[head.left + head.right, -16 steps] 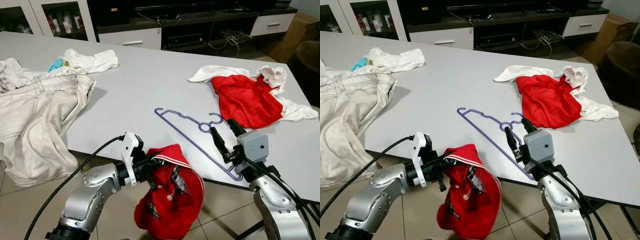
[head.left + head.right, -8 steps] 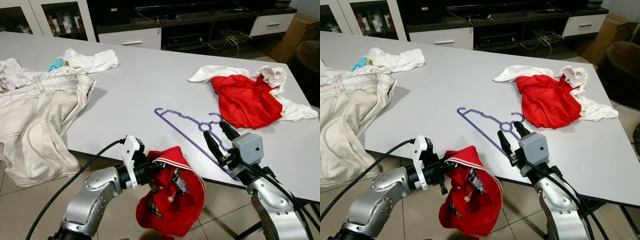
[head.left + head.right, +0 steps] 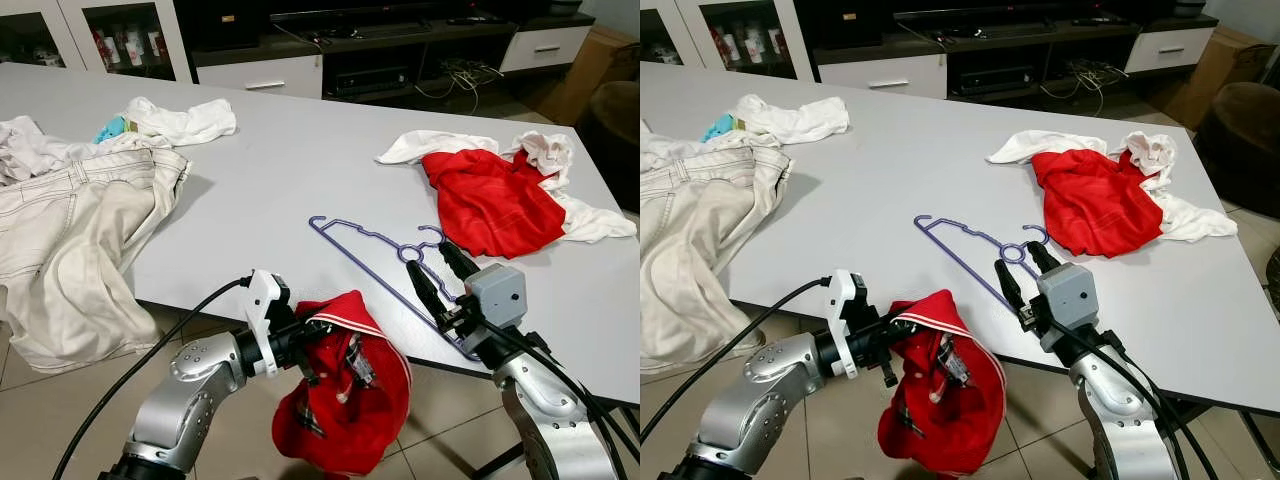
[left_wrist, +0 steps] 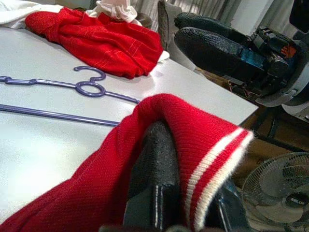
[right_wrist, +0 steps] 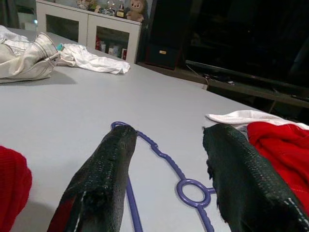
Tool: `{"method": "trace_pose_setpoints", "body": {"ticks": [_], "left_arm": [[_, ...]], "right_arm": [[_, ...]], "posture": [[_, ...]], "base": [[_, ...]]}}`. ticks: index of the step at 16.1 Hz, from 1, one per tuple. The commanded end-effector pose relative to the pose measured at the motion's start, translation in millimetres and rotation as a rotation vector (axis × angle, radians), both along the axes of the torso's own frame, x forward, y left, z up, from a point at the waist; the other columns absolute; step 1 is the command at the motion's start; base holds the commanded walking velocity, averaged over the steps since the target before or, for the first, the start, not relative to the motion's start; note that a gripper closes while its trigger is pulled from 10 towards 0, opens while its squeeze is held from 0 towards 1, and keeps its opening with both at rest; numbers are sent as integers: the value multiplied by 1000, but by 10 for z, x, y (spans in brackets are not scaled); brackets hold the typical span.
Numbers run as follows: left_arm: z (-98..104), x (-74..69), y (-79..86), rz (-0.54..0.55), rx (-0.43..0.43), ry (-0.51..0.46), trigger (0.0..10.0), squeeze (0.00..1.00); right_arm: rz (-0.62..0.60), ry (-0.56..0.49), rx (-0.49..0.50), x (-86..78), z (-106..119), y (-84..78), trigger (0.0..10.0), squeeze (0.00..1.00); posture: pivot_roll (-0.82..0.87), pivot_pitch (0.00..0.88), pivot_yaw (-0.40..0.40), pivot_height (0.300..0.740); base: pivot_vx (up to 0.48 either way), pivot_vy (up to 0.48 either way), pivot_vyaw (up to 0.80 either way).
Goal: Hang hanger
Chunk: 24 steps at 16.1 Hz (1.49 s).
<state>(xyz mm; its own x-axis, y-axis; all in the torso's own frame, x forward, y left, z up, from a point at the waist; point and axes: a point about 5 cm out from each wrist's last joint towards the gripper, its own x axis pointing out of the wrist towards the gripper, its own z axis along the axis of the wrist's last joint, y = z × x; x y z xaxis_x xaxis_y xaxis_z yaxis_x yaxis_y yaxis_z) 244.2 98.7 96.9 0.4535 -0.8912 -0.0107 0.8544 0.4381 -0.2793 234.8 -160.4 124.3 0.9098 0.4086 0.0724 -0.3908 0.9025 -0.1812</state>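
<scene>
my right gripper point(image 3: 432, 268) hovering wide open over the purple hanger point(image 3: 385, 270) lying flat on the table point(image 3: 270, 170), my left gripper point(image 3: 305, 345) pinching a red sweater point(image 3: 345, 395) at 7 o'clock off the edge

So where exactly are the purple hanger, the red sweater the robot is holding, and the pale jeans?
purple hanger point(image 3: 352, 232): left eye view, on its upper arm, lying flat on the table.
red sweater point(image 3: 345, 420): left eye view, on the hanging body below the table edge.
pale jeans point(image 3: 70, 230): left eye view, on the leg fabric.
</scene>
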Motion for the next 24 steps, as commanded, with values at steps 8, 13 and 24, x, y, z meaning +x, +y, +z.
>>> {"method": "trace_pose_setpoints", "body": {"ticks": [8,13,24], "left_arm": [[30,127,-30,186,-32,-55,10000,0],[3,136,-8,231,-54,-31,10000,0],[3,136,-8,231,-54,-31,10000,0]], "right_arm": [[4,10,11,-32,-63,30,10000,0],[-4,15,12,-46,-86,29,10000,0],[-4,15,12,-46,-86,29,10000,0]], "posture": [[-80,0,4,740],[-81,0,6,740],[-81,0,6,740]], "base": [[0,0,0],[0,0,0],[0,0,0]]}}
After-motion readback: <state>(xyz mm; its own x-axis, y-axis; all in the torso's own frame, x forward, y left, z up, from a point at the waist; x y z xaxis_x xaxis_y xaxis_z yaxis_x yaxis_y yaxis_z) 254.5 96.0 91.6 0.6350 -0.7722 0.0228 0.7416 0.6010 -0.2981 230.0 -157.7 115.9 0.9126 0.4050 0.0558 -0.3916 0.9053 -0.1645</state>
